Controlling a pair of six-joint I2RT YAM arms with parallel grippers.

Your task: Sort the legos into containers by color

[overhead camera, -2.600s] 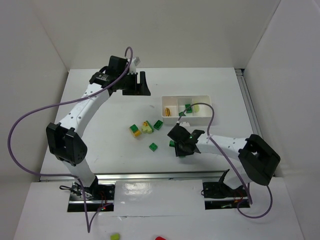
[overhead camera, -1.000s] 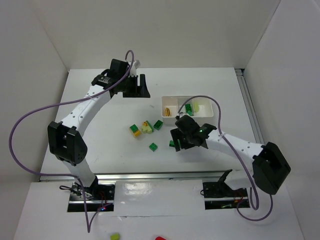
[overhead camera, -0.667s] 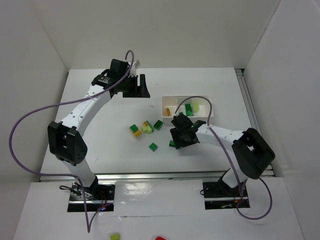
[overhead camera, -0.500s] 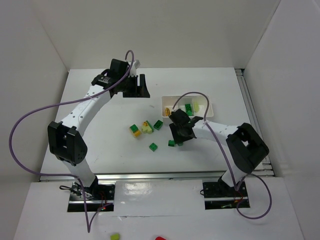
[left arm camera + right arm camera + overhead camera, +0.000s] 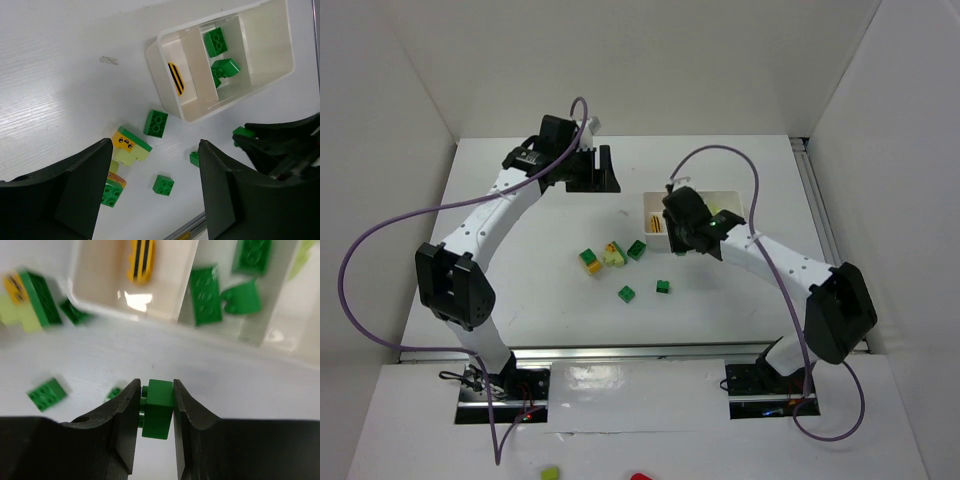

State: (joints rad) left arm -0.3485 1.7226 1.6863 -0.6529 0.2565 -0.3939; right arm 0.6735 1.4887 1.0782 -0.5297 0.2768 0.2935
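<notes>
The right end effector (image 5: 156, 392) pinches a glossy dark green studded brick (image 5: 159, 415) above the white surface (image 5: 520, 260), by the near wall of the low-walled white tray (image 5: 220, 106). The tray's middle compartment holds green bricks (image 5: 216, 41). Loose bricks (image 5: 627, 293) lie scattered in open room; the left end effector (image 5: 155, 150) is spread wide.

Glossy white plastic tray (image 5: 235, 97); smooth plastic brick (image 5: 159, 412); matt table (image 5: 60, 75).

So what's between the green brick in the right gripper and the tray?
In the right wrist view, only bare table lies between the green brick shut in the right gripper and the tray wall.
</notes>
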